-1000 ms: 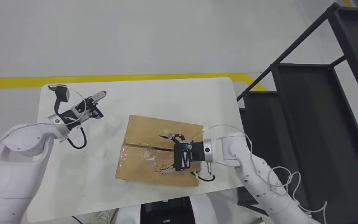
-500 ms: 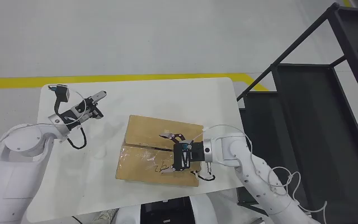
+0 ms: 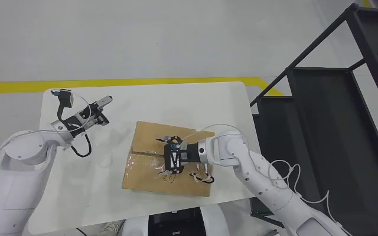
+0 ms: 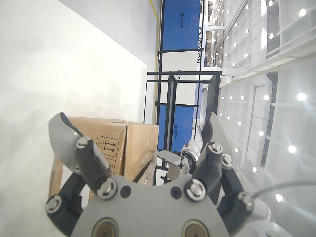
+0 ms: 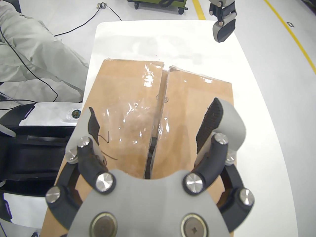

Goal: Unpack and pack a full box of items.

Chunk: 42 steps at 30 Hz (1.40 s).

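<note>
A brown cardboard box (image 3: 147, 138) lies on the white table (image 3: 177, 100), its two top flaps closed. Clear tape (image 5: 138, 114) covers the seam, and the seam is split into a dark gap near my right gripper. My right gripper (image 3: 167, 154) hovers open over the middle of the box top, its fingers (image 5: 212, 119) straddling the seam and holding nothing. My left gripper (image 3: 105, 101) hangs open and empty above the table's far left part, well apart from the box. The left wrist view takes in the box side (image 4: 106, 146) beyond that open gripper (image 4: 137, 124).
A black metal rack (image 3: 331, 100) stands off the table's right side. A yellow floor line (image 3: 147, 84) runs behind the table. Bare table top lies between the left gripper and the box, and along the far edge.
My right arm has slid leftwards across the box top, from its right part to about the middle of the seam. The left arm has kept still.
</note>
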Each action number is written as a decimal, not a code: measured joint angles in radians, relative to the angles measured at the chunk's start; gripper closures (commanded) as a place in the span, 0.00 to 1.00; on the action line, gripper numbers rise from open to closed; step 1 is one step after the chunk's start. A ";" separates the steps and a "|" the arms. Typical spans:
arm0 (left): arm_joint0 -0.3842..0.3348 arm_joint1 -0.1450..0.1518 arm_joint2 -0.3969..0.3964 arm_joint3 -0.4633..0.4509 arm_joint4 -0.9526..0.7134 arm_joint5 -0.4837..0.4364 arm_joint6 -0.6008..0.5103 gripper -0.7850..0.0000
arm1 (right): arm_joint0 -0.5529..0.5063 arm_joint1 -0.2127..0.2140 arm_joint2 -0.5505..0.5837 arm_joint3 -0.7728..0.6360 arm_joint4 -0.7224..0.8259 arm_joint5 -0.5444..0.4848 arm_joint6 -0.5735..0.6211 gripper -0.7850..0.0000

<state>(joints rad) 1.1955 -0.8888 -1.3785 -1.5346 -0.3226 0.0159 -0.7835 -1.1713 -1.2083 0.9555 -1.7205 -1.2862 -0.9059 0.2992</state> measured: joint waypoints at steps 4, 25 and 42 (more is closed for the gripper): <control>0.000 0.000 0.000 0.000 0.000 0.000 0.000 0.00 | 0.028 -0.003 -0.009 0.030 0.040 0.008 0.009 0.57; 0.000 0.000 0.000 0.000 0.000 0.000 0.000 0.00 | 0.098 -0.006 -0.073 0.093 0.110 -0.017 0.091 1.00; 0.000 0.000 0.000 0.000 0.000 0.000 0.000 0.00 | 0.177 -0.013 -0.118 -0.012 0.042 -0.007 0.095 1.00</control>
<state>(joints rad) 1.1955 -0.8888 -1.3785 -1.5346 -0.3226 0.0159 -0.7835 -0.9940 -1.2211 0.8372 -1.7330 -1.2443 -0.9132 0.3941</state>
